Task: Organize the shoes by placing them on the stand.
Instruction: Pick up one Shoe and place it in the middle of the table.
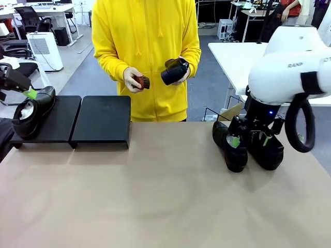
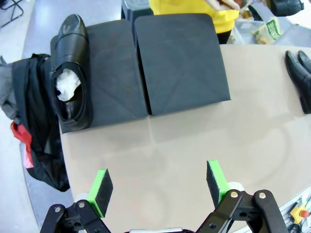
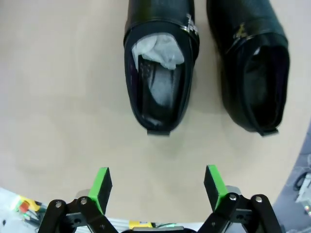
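Observation:
One glossy black shoe [image 1: 34,110] stuffed with white paper lies on the left platform of the black stand [image 1: 103,120]. In the left wrist view that shoe [image 2: 73,73] and the stand [image 2: 180,63] lie beyond my open left gripper [image 2: 159,187], which hovers over bare table. My left gripper [image 1: 28,93] is well short of the shoe's heel. Two more shoes [image 1: 230,147] [image 1: 267,151] sit side by side at the table's right. My right gripper [image 1: 252,138] hangs open just above them. The paper-stuffed shoe [image 3: 160,63] and the other shoe [image 3: 252,63] lie ahead of that gripper [image 3: 158,187]. The person holds another shoe [image 1: 175,71].
The person in a yellow hoodie stands at the far side with a small brown brush [image 1: 139,81] in the other hand. Dark clothing [image 2: 34,126] hangs off the table's left edge. The stand's right platform and the middle of the tan table [image 1: 155,196] are bare.

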`<state>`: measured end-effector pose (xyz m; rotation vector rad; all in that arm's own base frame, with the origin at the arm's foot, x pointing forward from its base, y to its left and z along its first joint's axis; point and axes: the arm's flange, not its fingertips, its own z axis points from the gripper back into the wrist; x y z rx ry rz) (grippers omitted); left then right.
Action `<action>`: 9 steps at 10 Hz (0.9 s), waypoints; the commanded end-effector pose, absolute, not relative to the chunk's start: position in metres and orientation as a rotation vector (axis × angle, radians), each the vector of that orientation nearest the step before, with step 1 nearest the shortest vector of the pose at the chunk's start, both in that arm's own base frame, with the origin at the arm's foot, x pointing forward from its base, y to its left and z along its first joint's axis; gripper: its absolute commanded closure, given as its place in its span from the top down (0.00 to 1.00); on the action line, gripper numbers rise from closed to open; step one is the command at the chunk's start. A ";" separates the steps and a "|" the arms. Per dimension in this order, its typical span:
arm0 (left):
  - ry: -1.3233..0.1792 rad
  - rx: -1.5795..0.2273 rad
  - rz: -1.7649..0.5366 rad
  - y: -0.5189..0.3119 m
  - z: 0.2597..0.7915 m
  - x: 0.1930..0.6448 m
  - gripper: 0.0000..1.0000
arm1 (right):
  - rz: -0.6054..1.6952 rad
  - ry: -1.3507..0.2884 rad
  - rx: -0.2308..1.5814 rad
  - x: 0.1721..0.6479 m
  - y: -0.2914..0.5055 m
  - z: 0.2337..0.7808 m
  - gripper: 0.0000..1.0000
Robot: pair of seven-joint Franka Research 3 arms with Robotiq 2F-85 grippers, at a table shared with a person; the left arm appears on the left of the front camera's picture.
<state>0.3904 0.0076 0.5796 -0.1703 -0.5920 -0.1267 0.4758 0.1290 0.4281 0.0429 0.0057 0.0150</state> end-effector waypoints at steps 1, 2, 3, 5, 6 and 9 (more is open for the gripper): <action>-0.604 -0.187 -0.125 0.008 0.577 0.390 1.00 | 0.027 -0.006 0.039 0.460 0.128 0.432 1.00; -0.604 -0.187 -0.125 0.008 0.577 0.390 1.00 | 0.027 -0.006 0.039 0.460 0.128 0.432 1.00; -0.604 -0.187 -0.125 0.008 0.577 0.390 1.00 | 0.027 -0.006 0.039 0.460 0.128 0.432 1.00; -0.604 -0.187 -0.125 0.008 0.577 0.390 1.00 | 0.023 -0.045 -0.016 0.477 0.131 0.428 1.00; -0.604 -0.187 -0.125 0.008 0.577 0.390 1.00 | 0.031 -0.056 0.007 0.487 0.129 0.428 1.00; -0.604 -0.187 -0.125 0.008 0.577 0.390 1.00 | 0.023 -0.075 0.042 0.527 0.117 0.422 0.96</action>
